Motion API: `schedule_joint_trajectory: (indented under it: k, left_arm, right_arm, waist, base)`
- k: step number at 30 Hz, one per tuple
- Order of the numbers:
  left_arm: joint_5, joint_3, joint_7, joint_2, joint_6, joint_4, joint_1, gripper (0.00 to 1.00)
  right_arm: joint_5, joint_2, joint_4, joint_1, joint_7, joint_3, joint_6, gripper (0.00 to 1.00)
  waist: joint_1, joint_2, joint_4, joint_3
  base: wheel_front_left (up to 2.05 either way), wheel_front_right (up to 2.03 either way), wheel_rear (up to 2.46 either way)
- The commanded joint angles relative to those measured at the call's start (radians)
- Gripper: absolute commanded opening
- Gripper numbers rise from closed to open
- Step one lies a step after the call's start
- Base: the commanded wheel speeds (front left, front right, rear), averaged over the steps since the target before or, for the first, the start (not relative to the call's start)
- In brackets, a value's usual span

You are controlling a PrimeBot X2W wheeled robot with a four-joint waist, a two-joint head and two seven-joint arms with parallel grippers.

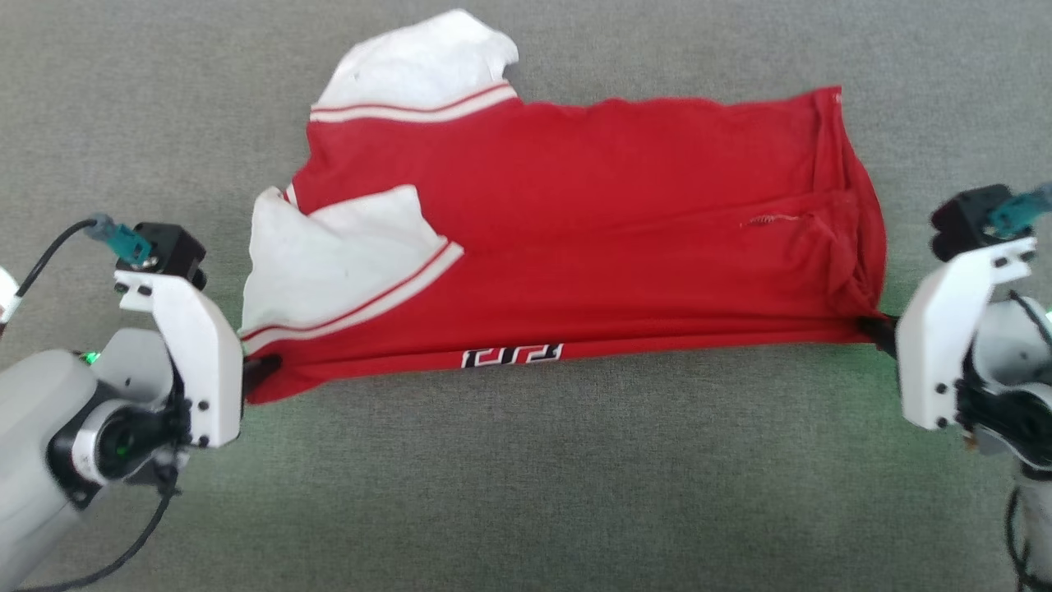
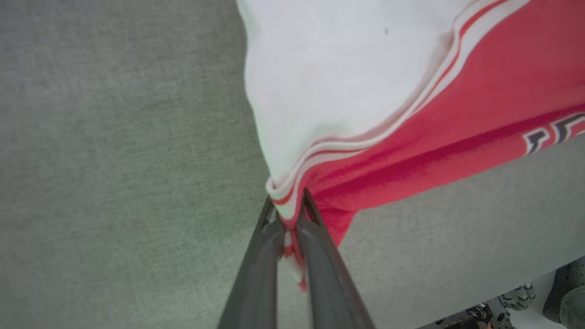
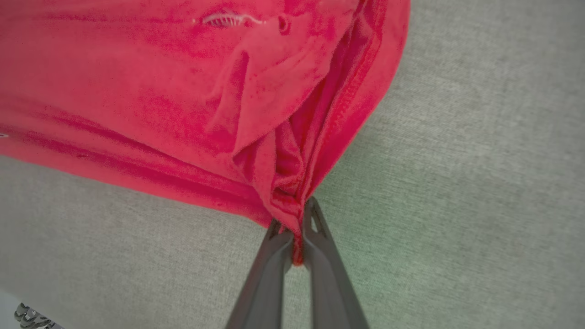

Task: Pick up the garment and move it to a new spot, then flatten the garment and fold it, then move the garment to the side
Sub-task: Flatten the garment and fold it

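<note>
At the far left, the left gripper has its fingers clamped on the near left corner of the garment, pinching red cloth and striped trim just below a white sleeve. A second white sleeve lies at the far left corner. The garment lies on the grey surface with its long axis running left to right, the sleeved shoulder end pointing to the robot's left and the hem to its right. Its near edge is pulled into a taut line between the two grippers, and part of the black, white-outlined lettering shows on that edge, left of the middle. At the far right, the right gripper has its fingers closed on the bunched red near hem corner.
</note>
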Motion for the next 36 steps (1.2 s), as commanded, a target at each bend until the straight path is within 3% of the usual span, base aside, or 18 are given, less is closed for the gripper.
schedule_joint_trajectory:
  k: [1, 8, 12, 16, 17, 18, 19, 26, 32, 36]
  left_arm:
    - [-0.002, -0.002, 0.007, 0.025, 0.02, -0.022, 0.02, 0.0]
    - [-0.012, -0.011, -0.006, 0.111, 0.111, -0.216, 0.091, 0.0]
    - [-0.025, -0.029, -0.025, 0.106, 0.139, -0.266, 0.144, 0.0]
    - [-0.042, -0.047, -0.038, 0.068, 0.127, -0.238, 0.182, 0.0]
    - [-0.04, -0.048, -0.041, 0.061, 0.12, -0.224, 0.185, 0.18]
    - [-0.036, -0.051, -0.045, 0.056, 0.114, -0.21, 0.186, 0.72]
    - [-0.034, -0.051, -0.046, 0.051, 0.109, -0.196, 0.185, 1.0]
    - [-0.028, -0.026, -0.045, 0.073, 0.103, -0.178, 0.141, 1.0]
    - [-0.02, 0.02, -0.023, 0.145, 0.119, -0.238, 0.078, 1.0]
    - [0.016, 0.047, 0.007, 0.191, 0.125, -0.262, 0.011, 1.0]
  right_arm:
    - [0.005, -0.012, -0.02, 0.022, 0.014, -0.019, -0.001, 0.0]
    - [0.007, 0.002, -0.173, 0.16, 0.111, -0.096, -0.002, 0.0]
    - [0.005, 0.045, -0.223, 0.246, 0.132, -0.127, -0.002, 0.0]
    - [0.004, 0.063, -0.204, 0.297, 0.093, -0.122, -0.002, 0.03]
    - [0.007, 0.069, -0.19, 0.303, 0.076, -0.119, -0.002, 0.2]
    - [0.0, 0.06, -0.177, 0.31, 0.058, -0.108, -0.002, 0.46]
    - [-0.002, 0.053, -0.164, 0.312, 0.042, -0.101, -0.002, 1.0]
    - [0.011, 0.042, -0.14, 0.295, -0.047, -0.096, -0.001, 1.0]
    - [-0.001, 0.062, -0.234, 0.281, -0.127, -0.113, -0.001, 1.0]
    - [-0.024, 0.109, -0.323, 0.259, -0.222, -0.129, -0.001, 1.0]
  waist:
    - [0.0, 0.0, 0.006, -0.009]
    - [0.0, 0.0, 0.016, -0.032]
    - [0.0, 0.0, 0.017, -0.038]
    - [0.0, 0.0, 0.013, -0.039]
    - [0.0, 0.0, 0.012, -0.039]
    - [0.0, 0.0, 0.01, -0.04]
    - [0.0, 0.0, 0.008, -0.04]
    - [0.0, 0.0, -0.002, -0.044]
    - [0.0, 0.0, -0.033, -0.038]
    - [0.0, 0.0, -0.066, -0.021]
  base:
    - [0.0, 0.0, 0.0]
    - [0.0, 0.0, 0.0]
    - [0.0, 0.0, 0.0]
    - [0.0, 0.0, 0.0]
    - [0.0, 0.0, 0.0]
    - [0.0, 0.0, 0.0]
    - [0.0, 0.0, 0.0]
    - [0.0, 0.0, 0.0]
    - [0.0, 0.0, 0.0]
    - [0.0, 0.0, 0.0]
